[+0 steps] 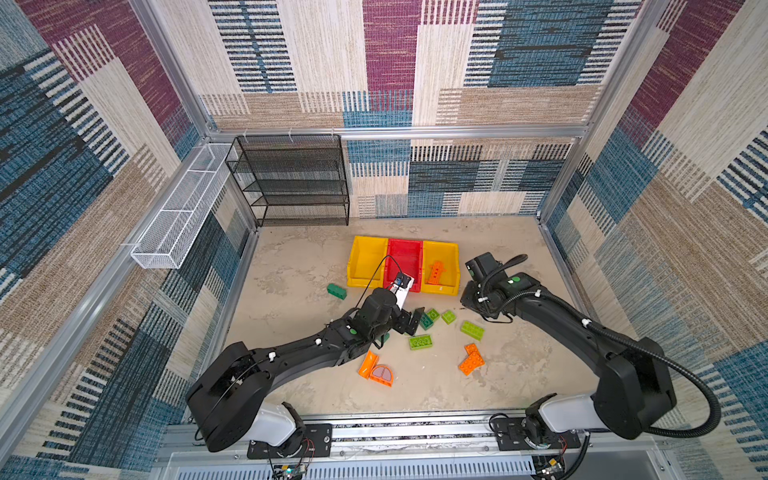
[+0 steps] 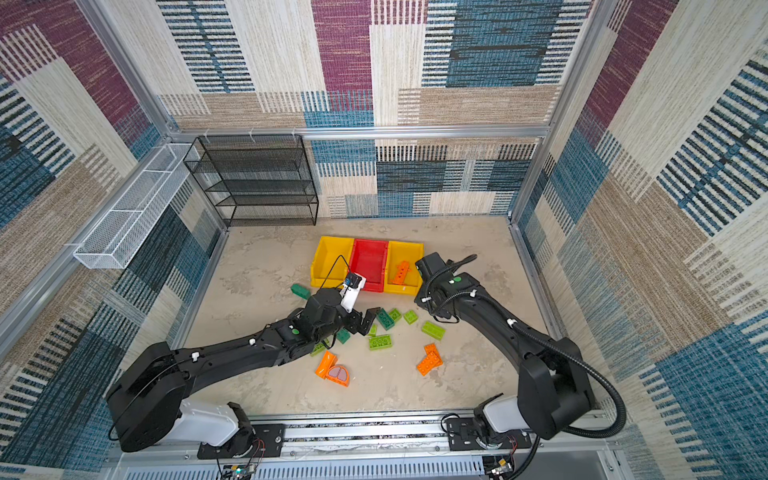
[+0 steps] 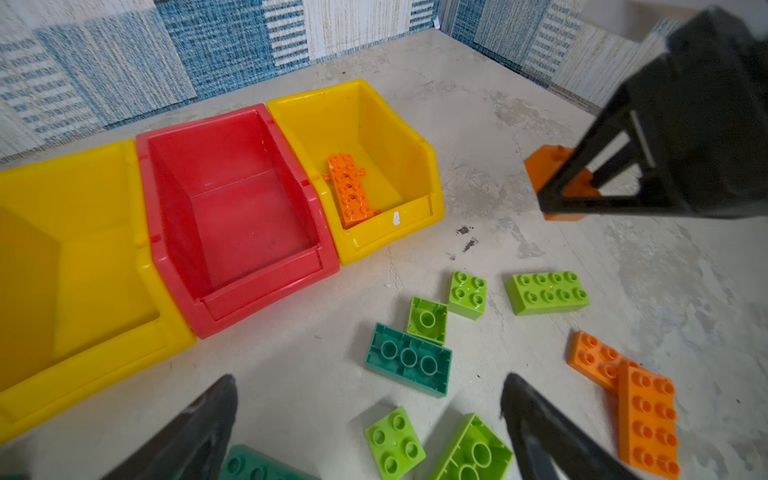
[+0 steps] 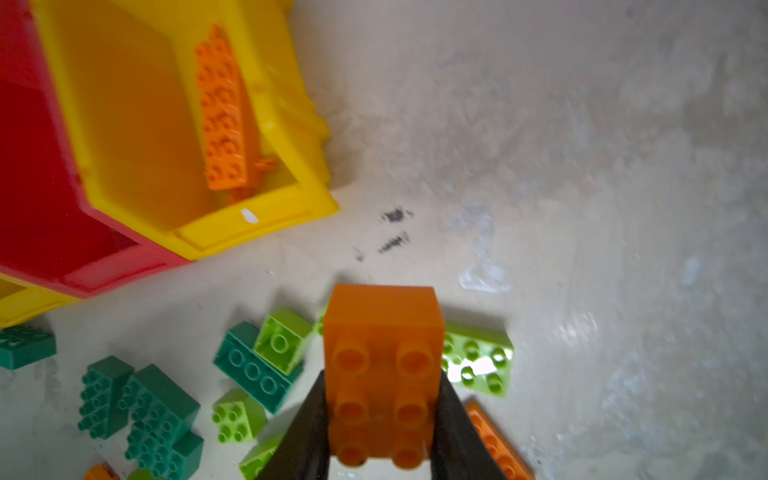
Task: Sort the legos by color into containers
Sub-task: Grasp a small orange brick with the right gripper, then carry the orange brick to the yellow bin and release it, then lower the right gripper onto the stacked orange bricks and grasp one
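Three containers stand in a row: a yellow bin (image 1: 365, 259), a red bin (image 1: 405, 255) and a second yellow bin (image 1: 448, 253) that holds a long orange brick (image 1: 435, 272). My right gripper (image 4: 382, 376) is shut on an orange brick (image 4: 382, 324), lifted above the floor beside that bin. My left gripper (image 3: 370, 380) hangs open over loose legos: a teal brick (image 3: 409, 359) and lime bricks (image 3: 395, 442). Orange plates (image 1: 471, 359), an orange curved piece (image 1: 376, 370), a lime brick (image 1: 472, 330) and a lone dark green brick (image 1: 336, 291) lie on the floor.
A black wire-mesh rack (image 1: 291, 183) stands against the back wall at the left. A long white wire basket (image 1: 178, 212) hangs on the left wall. Patterned walls close in the floor on three sides.
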Motion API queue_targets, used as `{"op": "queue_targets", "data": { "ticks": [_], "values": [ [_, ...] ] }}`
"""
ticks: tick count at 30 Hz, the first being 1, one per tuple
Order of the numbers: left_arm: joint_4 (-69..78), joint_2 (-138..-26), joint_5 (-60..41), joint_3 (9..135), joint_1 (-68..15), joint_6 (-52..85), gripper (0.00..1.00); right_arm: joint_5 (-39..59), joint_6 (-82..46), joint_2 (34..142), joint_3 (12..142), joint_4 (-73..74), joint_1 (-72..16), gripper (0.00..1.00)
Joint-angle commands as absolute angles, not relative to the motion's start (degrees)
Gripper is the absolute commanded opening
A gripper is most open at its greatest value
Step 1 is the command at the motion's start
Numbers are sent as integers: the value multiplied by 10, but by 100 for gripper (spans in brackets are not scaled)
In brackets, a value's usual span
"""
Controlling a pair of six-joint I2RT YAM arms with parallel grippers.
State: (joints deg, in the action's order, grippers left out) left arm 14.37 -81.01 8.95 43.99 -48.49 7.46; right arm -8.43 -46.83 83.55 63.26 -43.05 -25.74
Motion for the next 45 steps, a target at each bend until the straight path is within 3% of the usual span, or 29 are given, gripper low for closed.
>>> {"op": "queue_targets", "data": {
  "ticks": [1, 11, 18, 21, 26, 36, 45],
  "values": [
    [138, -790, 125, 431, -484, 68, 99, -86, -394, 898, 700, -387, -258, 33],
    [99, -708, 187, 383, -484, 95, 99, -72, -313, 1098, 882, -392, -255, 35],
    [79, -666, 218, 365, -484, 101, 99, -75, -285, 1143, 933, -402, -253, 65],
    [84, -663, 217, 360, -484, 101, 99, -76, -283, 1137, 943, -411, -253, 68],
    [98, -672, 198, 363, -484, 94, 99, -76, -297, 1085, 906, -426, -253, 68],
    [137, -717, 127, 367, -485, 108, 99, -54, -395, 854, 621, -446, -282, 71],
    [148, -744, 98, 375, -491, 125, 99, -15, -529, 703, 468, -507, -345, 72]
  ]
}}
